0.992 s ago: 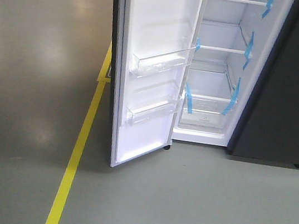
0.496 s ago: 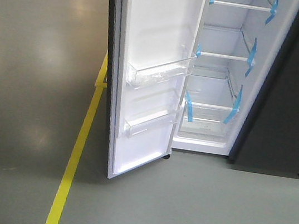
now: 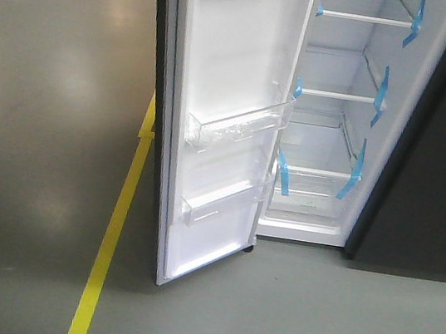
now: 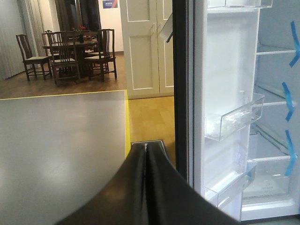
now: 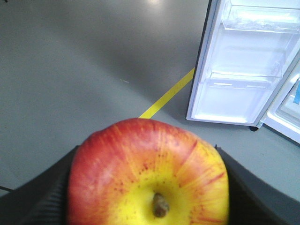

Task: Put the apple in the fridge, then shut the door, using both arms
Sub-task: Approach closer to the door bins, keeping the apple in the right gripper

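Apple clamped in the right gripper, fridge standing open.
The apple (image 5: 150, 173) sits stem toward the camera between the right gripper's (image 5: 146, 150) two dark fingers (image 5: 40, 197), which press its left and right sides. The left gripper (image 4: 146, 161) has its fingers pressed together on nothing. The door (image 3: 231, 59) is swung wide from the fridge (image 3: 330, 65), well apart from the apple.

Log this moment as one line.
right gripper: shut on round red-yellow apple | left gripper: shut, empty | white-lined fridge door: open
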